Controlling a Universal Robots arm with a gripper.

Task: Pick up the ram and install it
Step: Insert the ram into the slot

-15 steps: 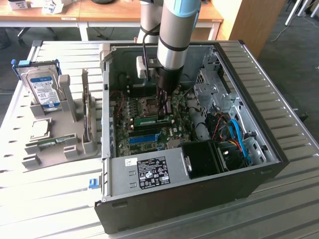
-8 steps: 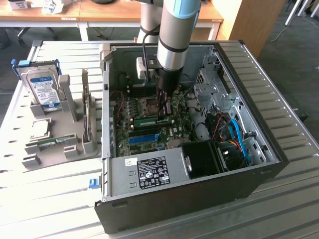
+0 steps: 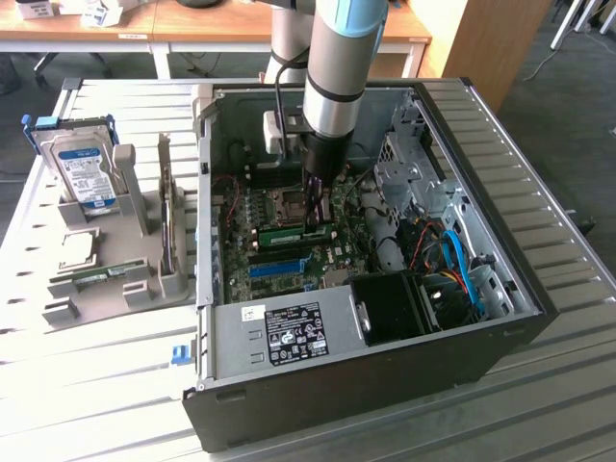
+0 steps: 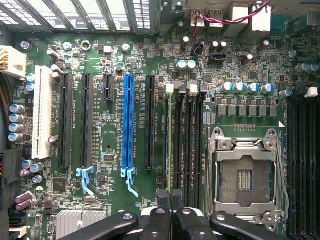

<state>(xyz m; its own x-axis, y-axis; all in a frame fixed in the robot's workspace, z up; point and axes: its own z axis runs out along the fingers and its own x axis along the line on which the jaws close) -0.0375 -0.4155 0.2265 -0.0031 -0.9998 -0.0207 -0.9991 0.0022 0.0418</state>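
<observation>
Closest to the lens are the black fingers [image 4: 162, 200] of my end effector [image 4: 170, 196], pinched narrow with barely a gap, right at one end of the ram [image 4: 175, 140]. It stands edge-on in a slot on the motherboard [image 4: 112, 125], between the blue slot [image 4: 128, 120] and the CPU socket [image 4: 246, 172]. Can't tell if I'm actually gripping the stick or just touching its top edge: my fingertips cover that end and its chips are hidden edge-on. In the exterior view my arm [image 3: 337, 67] blocks part of the board.

An open computer case [image 3: 289, 385] sat on a slatted table [image 3: 539, 414]. Beside it, a hard drive [image 3: 85, 166] stood upright in a gray holder [image 3: 144, 289]. A blue slot [image 4: 128, 125] crossed the motherboard [image 4: 113, 131].
</observation>
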